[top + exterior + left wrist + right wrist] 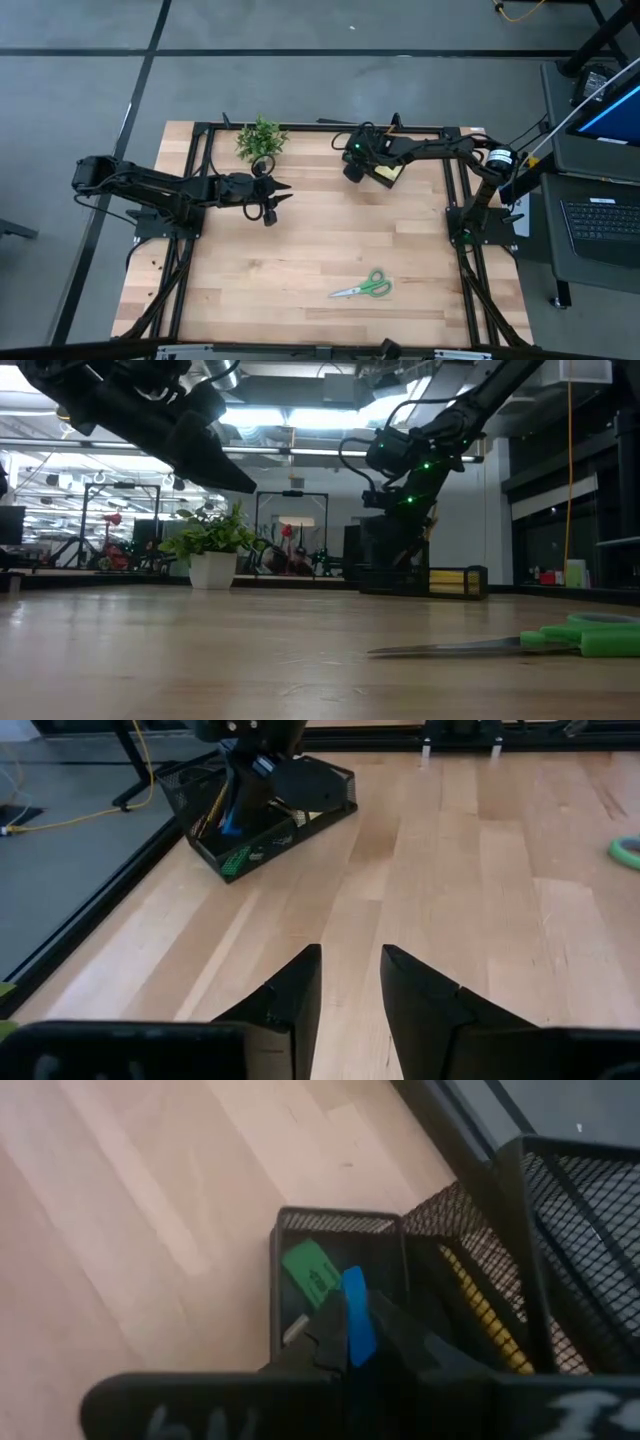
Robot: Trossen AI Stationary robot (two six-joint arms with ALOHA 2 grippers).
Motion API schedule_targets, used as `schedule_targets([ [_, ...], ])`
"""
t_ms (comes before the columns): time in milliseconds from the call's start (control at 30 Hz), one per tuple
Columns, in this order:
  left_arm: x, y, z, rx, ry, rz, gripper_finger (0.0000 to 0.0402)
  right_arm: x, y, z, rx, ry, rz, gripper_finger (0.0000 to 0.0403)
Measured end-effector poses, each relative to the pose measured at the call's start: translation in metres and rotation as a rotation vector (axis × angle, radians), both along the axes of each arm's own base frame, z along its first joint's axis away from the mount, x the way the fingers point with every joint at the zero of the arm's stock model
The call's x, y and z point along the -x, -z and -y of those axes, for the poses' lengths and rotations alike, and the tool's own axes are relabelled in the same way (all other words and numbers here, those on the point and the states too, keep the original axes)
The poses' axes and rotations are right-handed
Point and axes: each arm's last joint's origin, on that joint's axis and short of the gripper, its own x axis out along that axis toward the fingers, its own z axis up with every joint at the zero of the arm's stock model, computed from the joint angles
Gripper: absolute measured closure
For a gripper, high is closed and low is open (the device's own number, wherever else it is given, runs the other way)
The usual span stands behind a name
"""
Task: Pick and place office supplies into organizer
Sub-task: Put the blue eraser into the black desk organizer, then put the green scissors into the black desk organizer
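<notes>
Scissors blades toward left arm's side

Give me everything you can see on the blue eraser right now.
The small blue eraser is a flat, bright blue slab, material unclear. It stands on edge, pinched between the right gripper fingers directly above the small square compartment of the black wire-mesh organizer. A green eraser already lies on that compartment's floor just beyond it. The blue eraser looks held clear of the floor, touching only the gripper, though its lower end is hidden.
</notes>
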Motion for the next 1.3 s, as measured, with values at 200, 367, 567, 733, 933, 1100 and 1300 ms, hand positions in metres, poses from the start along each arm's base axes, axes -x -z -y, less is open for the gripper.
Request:
schedule_targets([
  [200, 0.000, 0.000, 0.000, 0.000, -0.001, 0.000, 0.0302, 0.003, 0.002, -0.002, -0.017, -0.004, -0.036, 0.0357],
  [367, 0.000, 0.000, 0.000, 0.004, -0.003, 0.002, 0.0302, 0.003, 0.002, -0.002, -0.020, -0.002, -0.037, 0.0357],
  [567, 0.000, 0.000, 0.000, 0.006, -0.004, 0.002, 0.0300, 0.003, 0.002, -0.002, -0.014, -0.015, -0.044, 0.0351],
  [733, 0.000, 0.000, 0.000, 0.006, -0.005, 0.002, 0.0303, 0.002, 0.002, -0.002, -0.001, -0.047, -0.061, 0.0332],
  [933, 0.000, 0.000, 0.000, -0.001, -0.003, -0.001, 0.0301, -0.001, -0.009, -0.002, 0.009, -0.057, -0.032, 0.0328],
  [1100, 0.000, 0.000, 0.000, -0.001, -0.003, 0.000, 0.0300, -0.008, -0.035, -0.005, -0.017, -0.082, -0.051, 0.0327],
  [1300, 0.000, 0.000, 0.000, -0.009, 0.001, -0.004, 0.0305, -0.023, -0.070, -0.025, -0.112, -0.179, -0.070, 0.0383],
])
